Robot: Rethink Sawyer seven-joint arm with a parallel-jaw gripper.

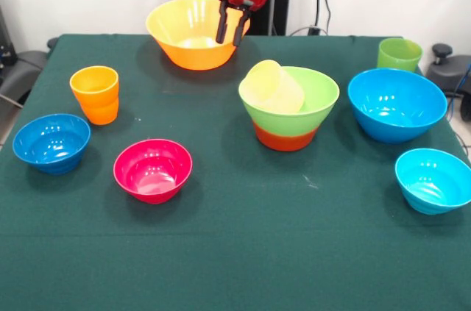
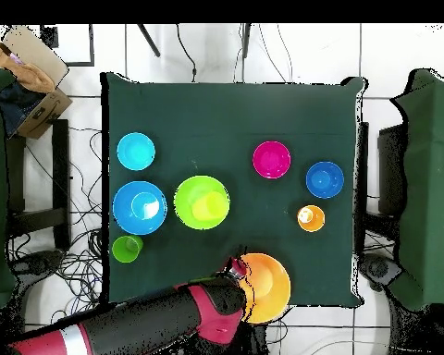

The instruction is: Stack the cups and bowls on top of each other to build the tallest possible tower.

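From the front, the tool (image 1: 229,37) hangs at 12 o'clock of the worktop (image 1: 235,252), its two dark fingers (image 1: 221,23) spread and empty, straddling the right-hand rim of the big yellow-orange bowl (image 1: 193,39), one finger inside and one outside as far as can be told. That rim is the relation the next move seems to turn on: the wall stands between the jaws, so closing them would pinch it. The tower (image 1: 288,109) lies at about 5 o'clock from the tool: light green bowl (image 1: 313,101) nested in the orange-red bowl (image 1: 285,138), with the pale yellow cup (image 1: 274,87) tipped on its side inside. The green cloth is flat and bare between them, so the path looks open.

From above, the arm (image 2: 142,324) enters at 7 o'clock and the tool (image 2: 237,272) sits at the left edge of the yellow-orange bowl (image 2: 267,288). The tower (image 2: 202,202) is at roughly 11 o'clock from it, near but apart. The big blue bowl (image 2: 139,207) stands just off the tower's left side; the light green cup (image 2: 127,249) lies just below that. The orange cup (image 2: 310,218) stands at 2 o'clock of the tool.
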